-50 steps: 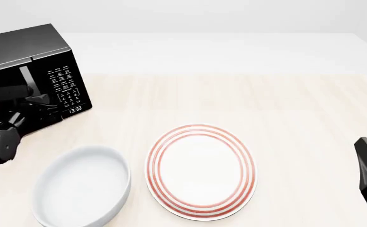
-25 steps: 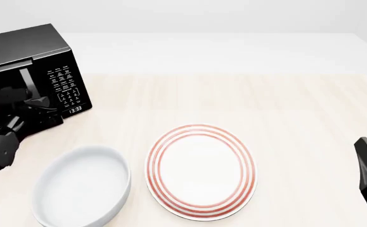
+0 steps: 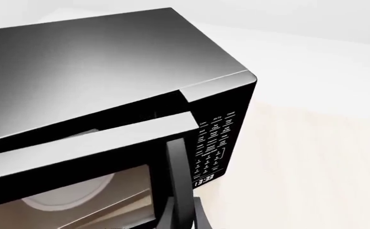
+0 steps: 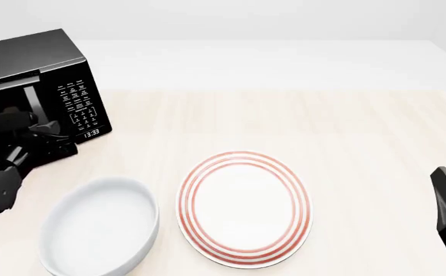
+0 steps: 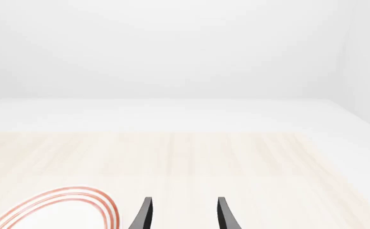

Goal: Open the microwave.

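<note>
The microwave [image 4: 31, 57] stands at the table's far left, glossy black, with its keypad panel [image 4: 80, 106] facing right. Its door is ajar, with a gap along the top edge in the left wrist view [image 3: 108, 129]. The white turntable plate [image 3: 70, 193] shows through the window. My left gripper [image 4: 45, 138] is shut on the vertical bar handle [image 3: 175, 176], with one finger [image 3: 201, 214] beside the bar. My right gripper [image 4: 442, 185] is at the right edge, far from the microwave, and its fingers [image 5: 143, 214] stand apart and empty.
A white plate with red rings [image 4: 245, 158] lies at the front middle; its edge shows in the right wrist view [image 5: 64, 195]. A white bowl [image 4: 150, 201] sits at the front left, just below my left arm. The table's light wood runs to the right.
My left arm has drawn back toward the near left, pulling the handle with it. The door has swung a little further out. The right arm has not moved.
</note>
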Controlling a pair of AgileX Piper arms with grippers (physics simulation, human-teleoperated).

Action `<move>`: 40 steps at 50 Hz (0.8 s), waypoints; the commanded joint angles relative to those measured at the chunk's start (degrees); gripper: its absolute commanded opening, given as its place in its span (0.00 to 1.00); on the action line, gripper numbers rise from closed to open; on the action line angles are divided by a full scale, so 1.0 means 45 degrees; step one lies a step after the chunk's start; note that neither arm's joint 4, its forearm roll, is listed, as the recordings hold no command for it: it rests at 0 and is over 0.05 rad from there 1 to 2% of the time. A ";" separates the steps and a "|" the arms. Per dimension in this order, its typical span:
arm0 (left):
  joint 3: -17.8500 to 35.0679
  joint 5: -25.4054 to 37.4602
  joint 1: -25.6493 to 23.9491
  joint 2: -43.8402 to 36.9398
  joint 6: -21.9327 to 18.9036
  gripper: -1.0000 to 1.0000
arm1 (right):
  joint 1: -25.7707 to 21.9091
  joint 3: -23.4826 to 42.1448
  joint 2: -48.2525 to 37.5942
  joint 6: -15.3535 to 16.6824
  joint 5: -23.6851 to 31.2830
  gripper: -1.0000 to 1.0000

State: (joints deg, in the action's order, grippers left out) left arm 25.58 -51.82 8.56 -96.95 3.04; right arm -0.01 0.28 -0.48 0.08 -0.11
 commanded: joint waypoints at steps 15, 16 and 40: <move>-0.0202 -0.0512 -0.0350 0.0780 0.0183 0.00 | -0.0001 0.0000 -0.0001 0.0001 0.0000 1.00; -0.0240 -0.0626 -0.0353 0.0719 0.0162 0.00 | 0.0003 0.0000 0.0000 0.0002 0.0000 1.00; -0.0736 -0.0893 -0.0635 0.1248 0.0307 0.00 | -0.0001 0.0000 -0.0001 0.0004 0.0000 1.00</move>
State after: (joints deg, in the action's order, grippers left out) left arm 20.99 -54.16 7.43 -94.32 3.52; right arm -0.01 0.28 -0.48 0.08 -0.11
